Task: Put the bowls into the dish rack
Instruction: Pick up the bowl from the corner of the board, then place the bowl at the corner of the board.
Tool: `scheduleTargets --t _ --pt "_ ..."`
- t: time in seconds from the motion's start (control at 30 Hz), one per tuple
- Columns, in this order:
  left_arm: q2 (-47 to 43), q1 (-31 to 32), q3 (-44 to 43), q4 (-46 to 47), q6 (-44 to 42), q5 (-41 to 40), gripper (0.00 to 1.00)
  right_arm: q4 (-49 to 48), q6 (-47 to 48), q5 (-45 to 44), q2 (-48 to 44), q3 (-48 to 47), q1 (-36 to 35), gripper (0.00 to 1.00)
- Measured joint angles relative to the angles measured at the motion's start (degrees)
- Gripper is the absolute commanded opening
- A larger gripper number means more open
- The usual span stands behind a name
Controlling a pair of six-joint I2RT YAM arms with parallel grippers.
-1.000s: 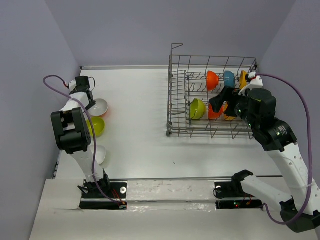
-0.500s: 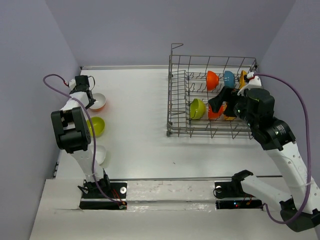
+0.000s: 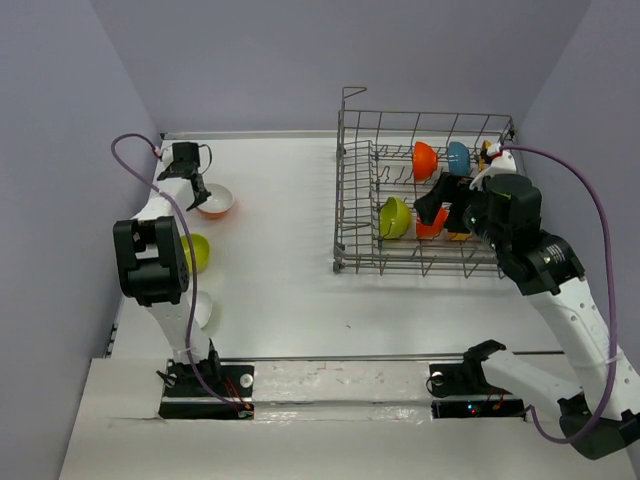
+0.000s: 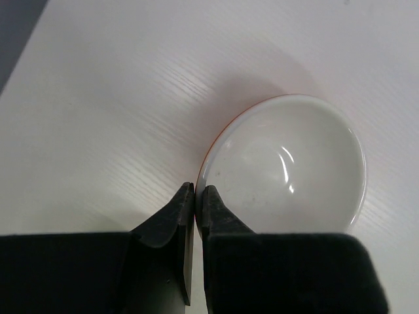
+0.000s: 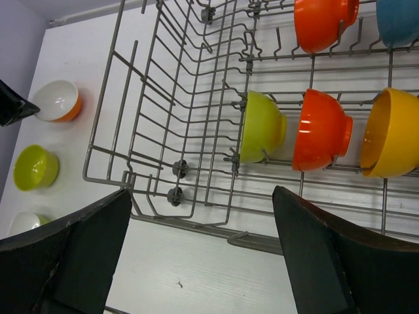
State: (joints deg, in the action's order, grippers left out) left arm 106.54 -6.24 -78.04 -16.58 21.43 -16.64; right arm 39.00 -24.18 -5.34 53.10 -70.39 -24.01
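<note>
Dish rack (image 3: 425, 200) sits upper right on the surface (image 3: 280, 260). Right hand (image 3: 440, 205) hangs wide open over it. Upper left, Left hand (image 3: 197, 190) has pinched narrow onto the orange bowl (image 3: 215, 200), rim between its fingers, and dragged it rightward.

We saw bright, even, diffuse light from above on the white worktop (image 3: 280, 250), nearly washed out left of the dish rack (image 3: 425, 200). Beneath the dish rack the wires threw only thin, pale shadows, and the bowls (image 5: 321, 127) inside it carried a soft sheen. Far left of the dish rack, the white-lined bowl (image 4: 285, 163) showed small glints inside and a faint shadow beside it. The left fingers (image 4: 163, 229) were near black, detail lost; the right fingers (image 5: 314, 255) were dark and soft, and the rack's wires splayed toward the frame edges.
</note>
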Motion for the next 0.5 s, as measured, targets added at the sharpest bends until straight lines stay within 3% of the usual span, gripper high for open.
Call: scheduleTargets --t 0.23,0.5 --pt "-2.91 9.62 0.15 -3.15 -0.57 1.09 0.00 -0.02 0.07 0.31 1.09 0.00 0.00 0.93" --pt "-10.75 13.05 8.76 -3.96 0.31 3.80 0.00 0.00 0.52 1.31 2.54 0.00 -0.02 0.93"
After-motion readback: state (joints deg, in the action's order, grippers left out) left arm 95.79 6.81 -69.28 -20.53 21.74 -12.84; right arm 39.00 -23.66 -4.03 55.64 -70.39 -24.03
